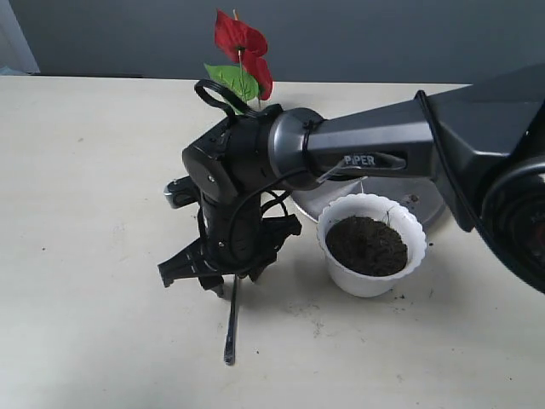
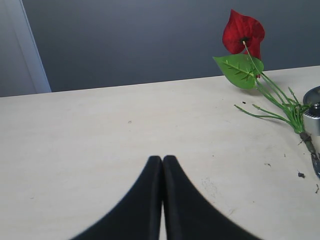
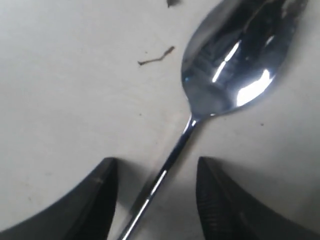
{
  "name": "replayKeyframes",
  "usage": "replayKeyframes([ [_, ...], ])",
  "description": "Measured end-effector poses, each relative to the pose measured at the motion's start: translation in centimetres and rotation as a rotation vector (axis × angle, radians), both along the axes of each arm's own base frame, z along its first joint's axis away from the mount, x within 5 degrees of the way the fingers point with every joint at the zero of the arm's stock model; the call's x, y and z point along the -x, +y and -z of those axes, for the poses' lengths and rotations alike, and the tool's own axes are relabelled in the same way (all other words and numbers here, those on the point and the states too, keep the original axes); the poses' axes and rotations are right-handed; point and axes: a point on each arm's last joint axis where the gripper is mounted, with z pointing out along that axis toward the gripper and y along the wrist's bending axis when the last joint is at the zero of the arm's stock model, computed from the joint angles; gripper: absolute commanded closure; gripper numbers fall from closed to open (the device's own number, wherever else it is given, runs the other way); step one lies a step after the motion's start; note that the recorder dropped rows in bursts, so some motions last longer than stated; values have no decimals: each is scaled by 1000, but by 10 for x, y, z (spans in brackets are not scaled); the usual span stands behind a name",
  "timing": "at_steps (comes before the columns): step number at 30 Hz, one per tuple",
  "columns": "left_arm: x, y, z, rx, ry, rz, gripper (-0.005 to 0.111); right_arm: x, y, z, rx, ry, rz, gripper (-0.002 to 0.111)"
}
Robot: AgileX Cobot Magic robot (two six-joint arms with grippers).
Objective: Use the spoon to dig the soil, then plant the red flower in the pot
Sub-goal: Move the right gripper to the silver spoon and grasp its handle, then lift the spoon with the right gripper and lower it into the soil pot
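The right hand [image 3: 156, 200] hangs low over the bench [image 1: 85, 170], fingers spread, with the steel spoon [image 3: 220, 75] lying flat between them, its handle not gripped. The left hand [image 2: 162, 172] is closed on nothing, fingertips pressed together. The white scalloped pot [image 1: 372, 245], filled with dark soil [image 1: 367, 244], stands just beside the spoon. The red flower [image 1: 241, 55] lies beyond the pot, near a steel plate [image 1: 426, 204].

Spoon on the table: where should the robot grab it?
Probably the thin handle just below the bowl of the spoon, coming straight down. It lies flat, and the open right end effector already has a finger either side of the handle.
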Motion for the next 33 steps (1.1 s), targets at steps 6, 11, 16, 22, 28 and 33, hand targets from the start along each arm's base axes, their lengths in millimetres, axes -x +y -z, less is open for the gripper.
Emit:
replayKeyframes([
  [6,0,0,0,0,0,0,106,0,3,4,5,21,16,109],
  [11,0,0,0,0,0,0,106,1,2,3,13,31,13,109],
  [16,0,0,0,0,0,0,106,4,-3,-1,50,54,-12,109],
  [22,0,0,0,0,0,0,106,7,-7,-37,4,27,-50,109],
  [28,0,0,0,0,0,0,106,11,-16,-91,-77,-52,-151,109],
  [33,0,0,0,0,0,0,106,14,-41,-141,-21,-178,-321,109],
])
